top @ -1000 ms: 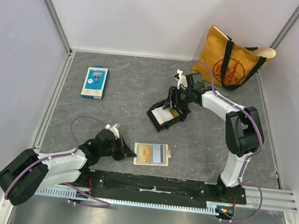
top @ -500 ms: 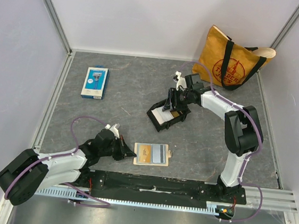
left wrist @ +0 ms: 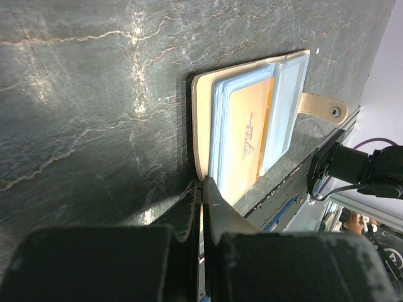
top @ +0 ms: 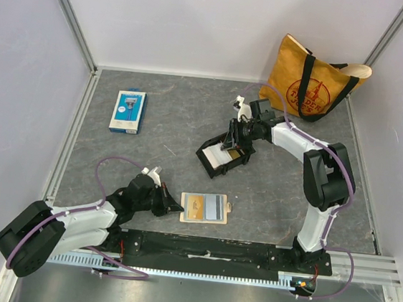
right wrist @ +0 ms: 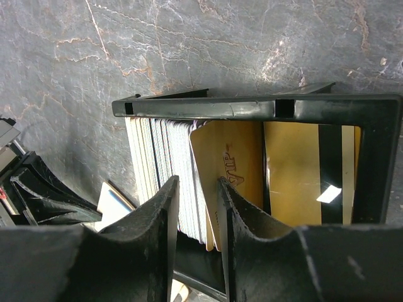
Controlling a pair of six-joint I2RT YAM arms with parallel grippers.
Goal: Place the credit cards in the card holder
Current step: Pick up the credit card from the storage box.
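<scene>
Right hand (right wrist: 196,182) narrowed astride credit cards (right wrist: 160,154), picking, grip unconfirmed; left hand (left wrist: 203,187) shut by card holder (left wrist: 199,119). Next: isolate one.

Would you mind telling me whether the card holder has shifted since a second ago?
No. The card holder lies where it was, at the same gap from the black base plate along the table's near edge.

Two arms: white shell links (top: 86,220), chunky black joints (top: 328,180). A purple cable (top: 103,172) loops behind each claw. The left claw (top: 179,208) and right claw (top: 228,144) are matte black with tapered, scuffed fingers (right wrist: 157,251).
</scene>
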